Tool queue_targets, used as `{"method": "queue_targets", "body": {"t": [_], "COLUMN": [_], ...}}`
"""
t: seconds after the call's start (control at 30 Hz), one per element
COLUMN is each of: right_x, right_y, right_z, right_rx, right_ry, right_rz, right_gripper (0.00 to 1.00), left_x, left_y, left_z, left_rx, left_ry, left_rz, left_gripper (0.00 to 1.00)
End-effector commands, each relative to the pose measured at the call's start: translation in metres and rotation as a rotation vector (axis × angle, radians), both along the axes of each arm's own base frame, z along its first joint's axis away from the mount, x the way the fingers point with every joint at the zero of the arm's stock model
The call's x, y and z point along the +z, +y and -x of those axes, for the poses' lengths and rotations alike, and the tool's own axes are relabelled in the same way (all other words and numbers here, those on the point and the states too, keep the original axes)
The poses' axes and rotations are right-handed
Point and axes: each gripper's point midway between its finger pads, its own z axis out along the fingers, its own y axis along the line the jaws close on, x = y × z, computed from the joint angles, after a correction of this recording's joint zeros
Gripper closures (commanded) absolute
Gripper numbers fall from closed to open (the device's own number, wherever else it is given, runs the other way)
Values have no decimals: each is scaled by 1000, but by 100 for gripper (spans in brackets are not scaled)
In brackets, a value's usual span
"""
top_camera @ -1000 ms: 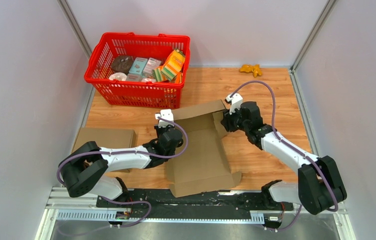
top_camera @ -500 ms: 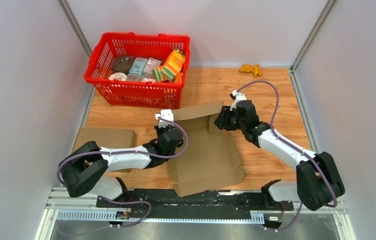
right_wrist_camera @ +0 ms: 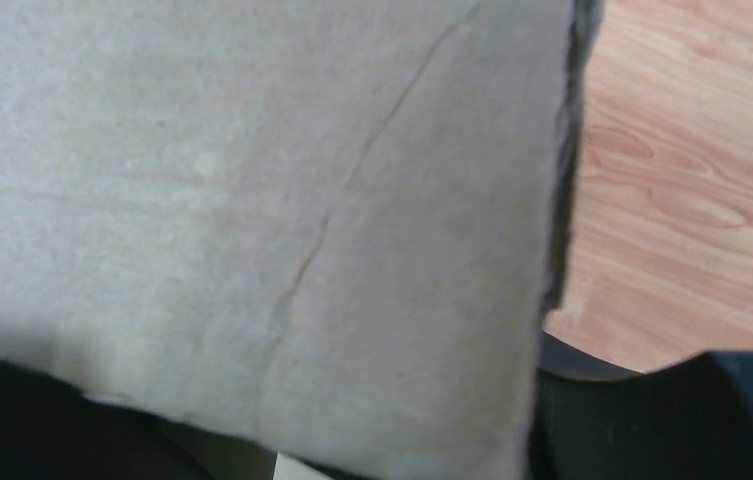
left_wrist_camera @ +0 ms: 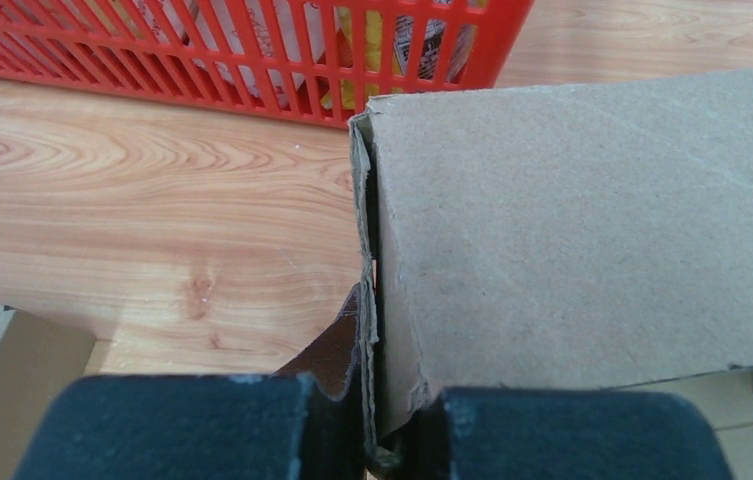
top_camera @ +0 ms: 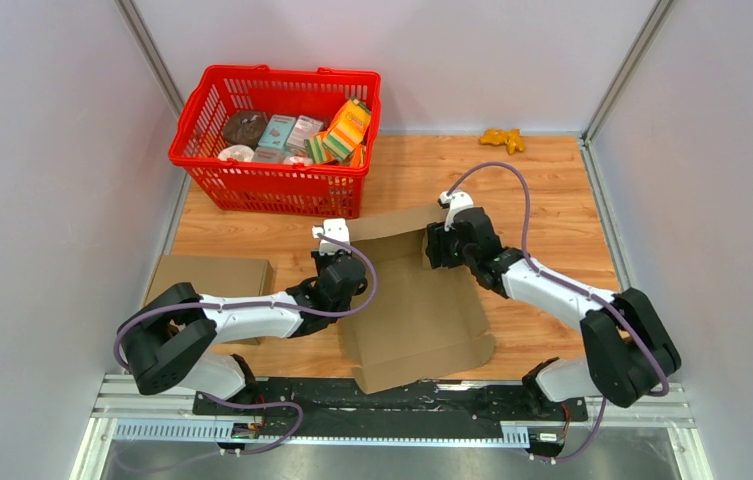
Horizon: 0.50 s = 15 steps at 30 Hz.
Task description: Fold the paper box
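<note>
The brown paper box (top_camera: 414, 300) lies open in the middle of the wooden table, its back wall raised. My left gripper (top_camera: 338, 272) is at the box's left back corner; in the left wrist view its jaws (left_wrist_camera: 377, 435) are shut on the upright edge of the box's left wall (left_wrist_camera: 592, 220). My right gripper (top_camera: 441, 246) is at the right back corner, leaning onto the side flap. In the right wrist view the flap (right_wrist_camera: 282, 200) fills the frame, and the fingers (right_wrist_camera: 722, 420) stand wide apart on either side of it.
A red basket (top_camera: 202, 110) holding several grocery items stands at the back left. A closed cardboard box (top_camera: 214, 276) lies at the left edge. A yellow toy (top_camera: 503, 140) lies at the back right. Grey walls enclose the table.
My right gripper has moved left and pushed the box's right flap inward over the box. The box's front has shifted slightly right. My left gripper has held still.
</note>
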Motion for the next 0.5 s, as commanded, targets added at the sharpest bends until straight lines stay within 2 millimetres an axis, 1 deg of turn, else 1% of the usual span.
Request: {"method": "queue_targets", "body": {"t": [0.0,0.07,0.1,0.17,0.2,0.23,0.27,0.3,0.37,0.4,0.43,0.47], "right_x": [13,6,7,2,5,3,-2,-1,-6,-6,-6,-6], "right_y": [20,23,24,20,23,18,17,20,18,20,16,20], "right_z": [-30,-30,-33,-33,-36,-39,-37,-40,-38,-41,-43,-41], "right_rx": [-27,-60,-77,-121,-132,-174,-185,-192,-219,-239,-280,-286], "right_ry": [-132,-156,-176,-201,-229,-248,-249,-274,-308,-329,-344,-352], "right_rz": [-2,41,42,72,60,72,74,55,68,63,81,85], "right_gripper": [48,51,56,64,73,78,78,83,88,94,98,100], "left_x": [0,0,1,1,0,0,-1,0,-1,0,-1,-1], "left_y": [-23,-23,-22,-22,-22,-22,-22,-22,-22,-22,-21,-21], "left_z": [3,4,3,4,4,4,4,4,4,4,4,5], "left_rx": [-87,-89,-85,-88,-86,-86,-86,-86,-87,-86,-86,-86], "left_ry": [24,24,20,21,22,22,23,21,22,21,22,23], "left_rz": [36,39,42,43,40,40,39,43,41,43,41,40], "left_gripper": [100,100,100,100,100,100,100,100,100,100,100,100]}}
